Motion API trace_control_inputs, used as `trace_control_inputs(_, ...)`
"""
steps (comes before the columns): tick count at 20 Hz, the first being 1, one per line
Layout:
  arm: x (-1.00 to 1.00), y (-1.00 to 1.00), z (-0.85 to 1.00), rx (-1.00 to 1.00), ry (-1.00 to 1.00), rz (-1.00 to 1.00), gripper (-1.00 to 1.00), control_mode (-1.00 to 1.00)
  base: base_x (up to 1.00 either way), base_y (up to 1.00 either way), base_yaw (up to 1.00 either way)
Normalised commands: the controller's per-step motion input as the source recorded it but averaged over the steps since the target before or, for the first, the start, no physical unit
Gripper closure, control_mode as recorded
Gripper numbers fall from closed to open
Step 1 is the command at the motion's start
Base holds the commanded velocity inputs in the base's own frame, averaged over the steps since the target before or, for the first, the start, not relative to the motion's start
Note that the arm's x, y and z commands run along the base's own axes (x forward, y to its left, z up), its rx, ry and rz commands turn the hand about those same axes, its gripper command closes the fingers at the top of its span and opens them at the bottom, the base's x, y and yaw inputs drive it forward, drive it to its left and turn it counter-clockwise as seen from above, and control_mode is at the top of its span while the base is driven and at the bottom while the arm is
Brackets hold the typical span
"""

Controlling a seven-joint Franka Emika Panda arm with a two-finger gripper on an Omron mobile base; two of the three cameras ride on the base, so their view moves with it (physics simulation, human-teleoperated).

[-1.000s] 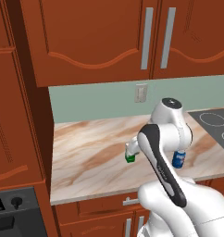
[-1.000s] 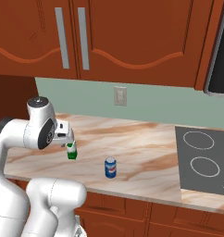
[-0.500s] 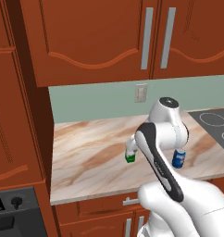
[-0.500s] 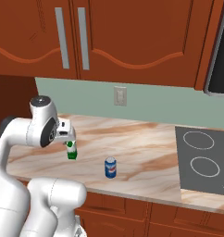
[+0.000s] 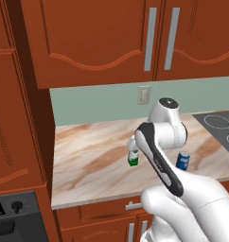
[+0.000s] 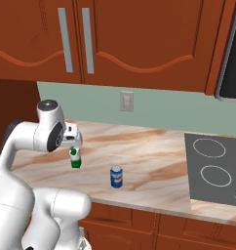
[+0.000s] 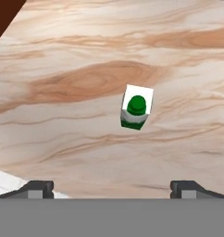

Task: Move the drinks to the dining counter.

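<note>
A white carton (image 5: 133, 156) with a green base and top stands upright on the marble counter (image 5: 88, 160). It also appears as the carton (image 6: 75, 159) from the right and as the carton (image 7: 137, 112) from above. My gripper (image 7: 114, 190) hangs off to one side of it, open, with nothing between the fingers. The hand of the gripper (image 6: 72, 143) sits higher than the carton's cap. A blue can (image 5: 182, 160) with a white label stands to the carton's right, closer to the front edge, also seen as the can (image 6: 116, 177). The dining counter is out of view.
Red-brown wall cabinets (image 5: 111, 42) hang above this counter, and a black cooktop (image 6: 212, 168) is set into its right end. A wall outlet (image 6: 126, 101) sits on the green backsplash. A tall cabinet side (image 5: 22, 142) closes off the left.
The arm's upper joint has crept slightly up and left. The jaws have stayed wide open, and neither drink has moved.
</note>
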Motion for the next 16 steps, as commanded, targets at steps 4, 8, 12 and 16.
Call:
trace_control_inputs(4,0.39,0.0,-0.24,0.0,0.0,-0.01,-1.0,-1.0,0.0,0.0,0.0)
trace_control_inputs(8,0.32,0.0,-0.22,0.0,0.0,-0.04,-1.0,-1.0,0.0,0.0,0.0)
trace_control_inputs(12,0.22,0.0,-0.12,0.0,0.0,-0.06,-1.0,-1.0,0.0,0.0,0.0)
trace_control_inputs(16,0.28,0.0,-0.02,0.0,0.0,-0.03,-1.0,-1.0,0.0,0.0,0.0)
